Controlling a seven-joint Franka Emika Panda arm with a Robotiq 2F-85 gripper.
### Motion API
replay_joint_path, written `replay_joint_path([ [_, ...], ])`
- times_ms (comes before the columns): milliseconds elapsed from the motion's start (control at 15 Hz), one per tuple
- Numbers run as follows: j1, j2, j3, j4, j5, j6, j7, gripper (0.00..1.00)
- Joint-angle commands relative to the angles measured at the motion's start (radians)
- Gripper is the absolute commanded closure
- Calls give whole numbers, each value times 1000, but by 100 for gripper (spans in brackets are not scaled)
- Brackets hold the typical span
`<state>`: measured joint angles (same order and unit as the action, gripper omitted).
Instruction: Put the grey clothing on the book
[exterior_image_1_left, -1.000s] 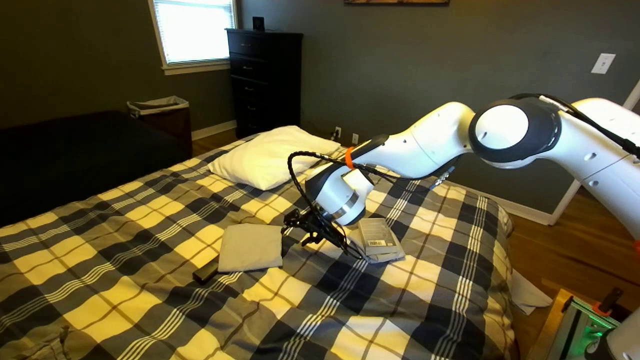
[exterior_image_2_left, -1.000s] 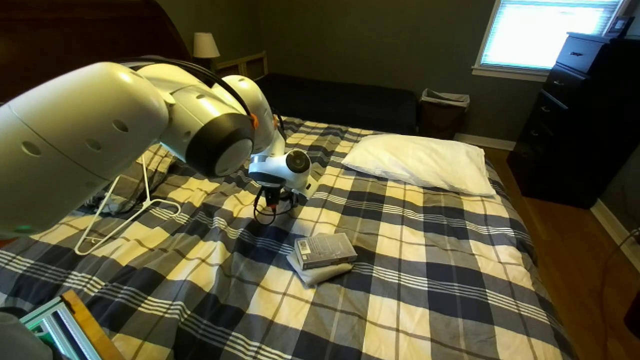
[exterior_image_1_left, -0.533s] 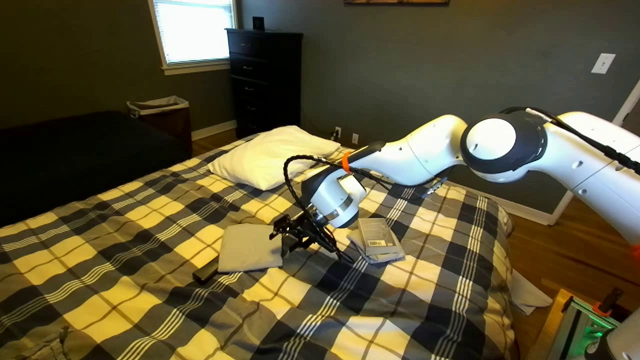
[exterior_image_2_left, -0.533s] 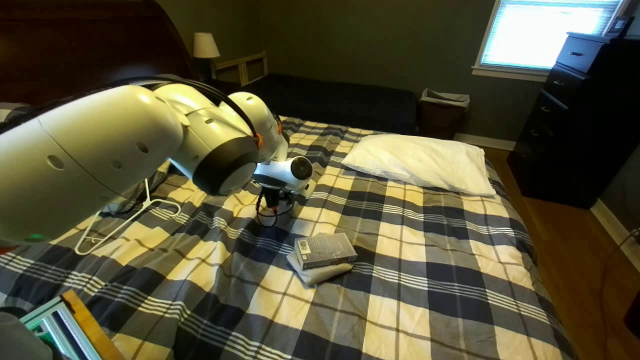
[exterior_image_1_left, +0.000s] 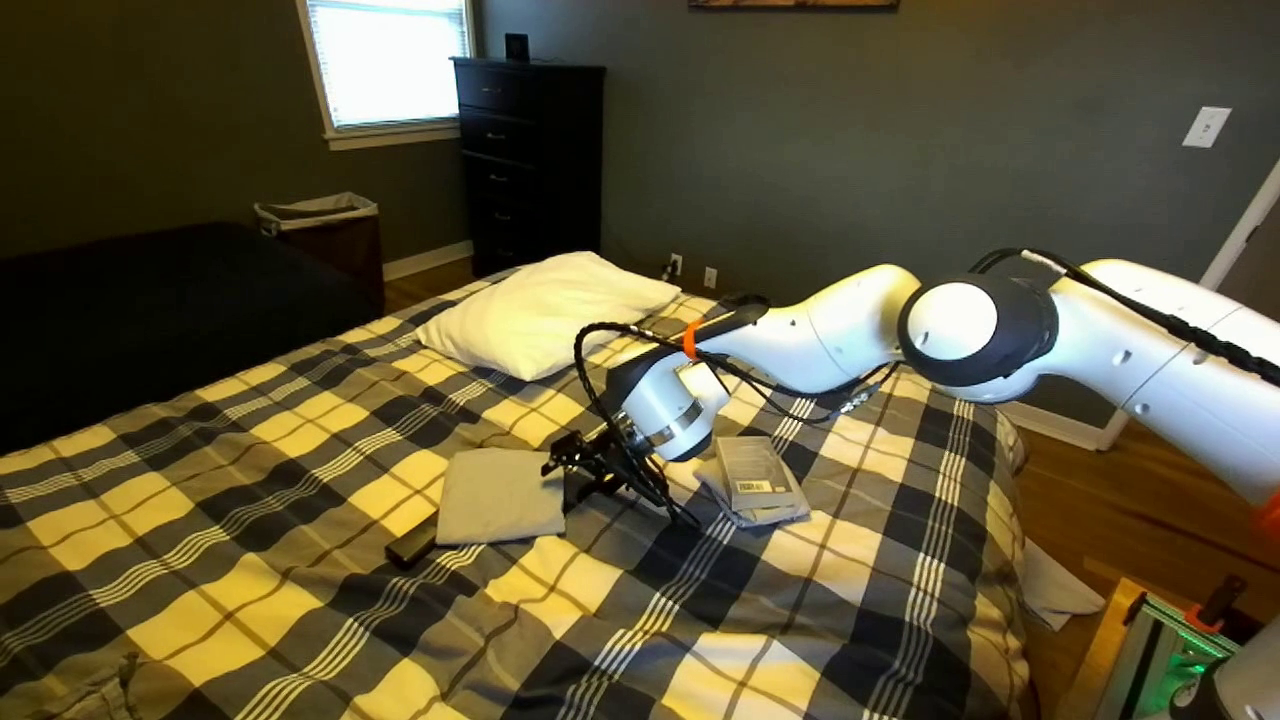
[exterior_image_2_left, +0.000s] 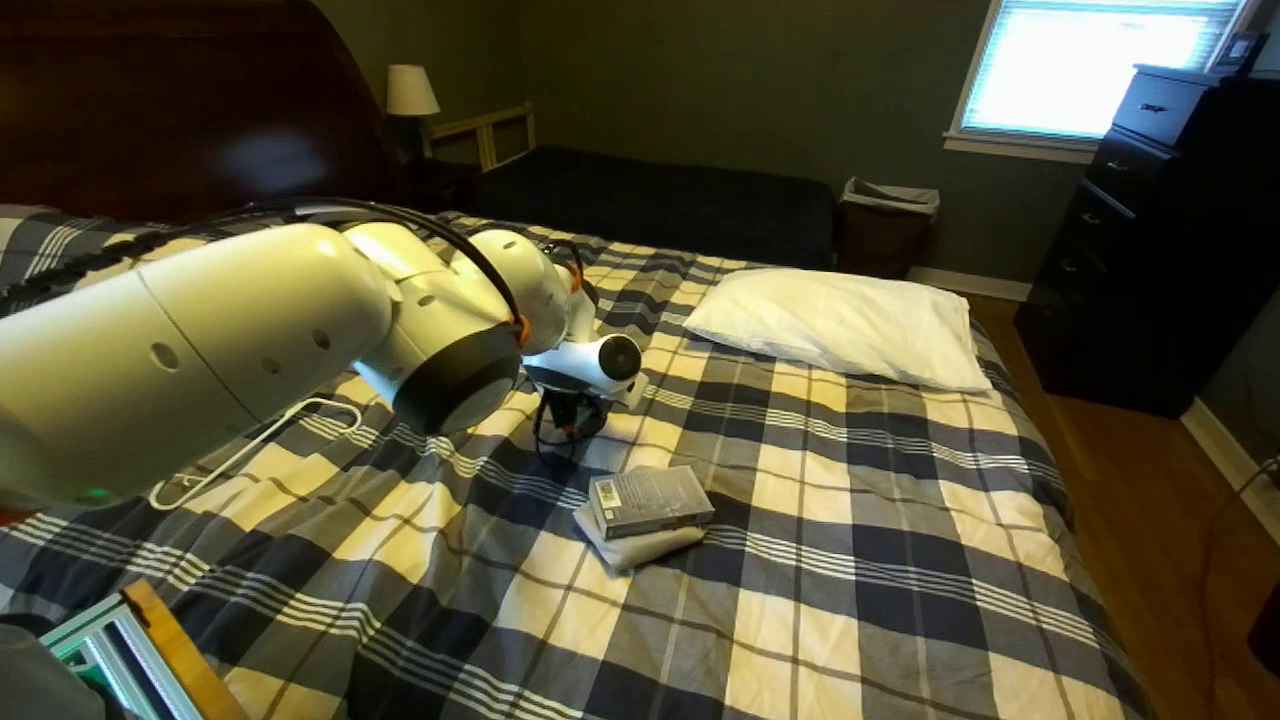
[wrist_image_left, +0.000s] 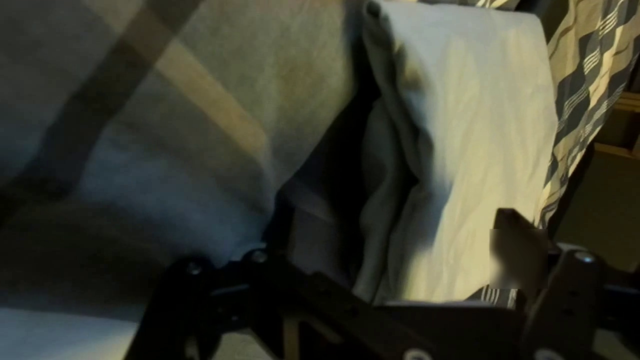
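The book (exterior_image_1_left: 750, 460) bears an illegible barcode label (exterior_image_1_left: 755, 486); the end effector (wrist_image_left: 392, 230) gapes wide.

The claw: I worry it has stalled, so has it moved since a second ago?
Yes: in an exterior view, the claw has moved leftward and slightly down in the picture, toward the grey clothing, which lies where it did.

We are in a home bedroom: a plaid-covered bed (exterior_image_1_left: 560, 640), white pillow (exterior_image_1_left: 545, 315), dark wooden headboard (exterior_image_2_left: 180, 110), tall black dresser (exterior_image_1_left: 535, 165), shaded lamp (exterior_image_2_left: 412, 92) and bright window (exterior_image_1_left: 388, 62).
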<state>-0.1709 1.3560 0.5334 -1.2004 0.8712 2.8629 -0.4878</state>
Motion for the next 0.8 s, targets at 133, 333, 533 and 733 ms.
replay_joint_path([
  [133, 61, 167, 12, 273, -106, -150, -8, 0],
  [333, 88, 219, 17, 383, -144, -285, -3, 3],
  [533, 91, 141, -30, 304, -22, -355, -75, 32],
  [733, 95, 133, -43, 305, -4, -407, -77, 57],
])
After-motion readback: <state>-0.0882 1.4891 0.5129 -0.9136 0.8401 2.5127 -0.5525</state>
